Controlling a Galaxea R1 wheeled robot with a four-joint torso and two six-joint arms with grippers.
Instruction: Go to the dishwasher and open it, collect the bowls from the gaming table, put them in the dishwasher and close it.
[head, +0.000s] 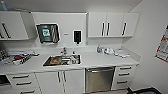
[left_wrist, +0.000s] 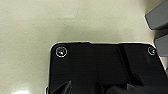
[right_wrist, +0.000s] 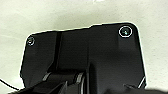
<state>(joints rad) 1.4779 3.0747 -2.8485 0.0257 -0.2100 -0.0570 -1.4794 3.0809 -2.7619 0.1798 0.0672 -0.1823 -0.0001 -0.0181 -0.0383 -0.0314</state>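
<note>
A dark object pokes into the head view's lower right corner, the nearest thing to the camera, against pale floor. Beyond it runs a white kitchen counter (head: 100, 60) along the back wall.

From the left: a wall cabinet (head: 12, 25) with dark bar handles hangs above a dish rack (head: 16, 58) holding red and dark items too blurred to name. Below the counter there sit drawers (head: 22, 80) with dark handles. Next on the wall is a paper-towel dispenser (head: 47, 33), and under it, set into the counter, a steel sink (head: 62, 60) with some orange and brown things inside and a tap (head: 64, 50) behind it. A small black dispenser (head: 77, 36) is fixed to the wall above the right end of the sink. A double-door base cabinet (head: 61, 81) stands beneath the sink.

The dishwasher (head: 99, 79) is right of that cabinet, under the counter, its steel door shut and its handle bar across the top. Above it hang more wall cabinets (head: 112, 24). On the counter there are a bottle (head: 99, 49) and some white items. Further right is a drawer stack (head: 123, 77), then the side wall with a red-edged poster (head: 163, 47).

Both wrist views look down on pale floor (left_wrist: 37, 25) past the robot's own dark plate; whether the fingers of either gripper are released or clenched cannot be told.
</note>
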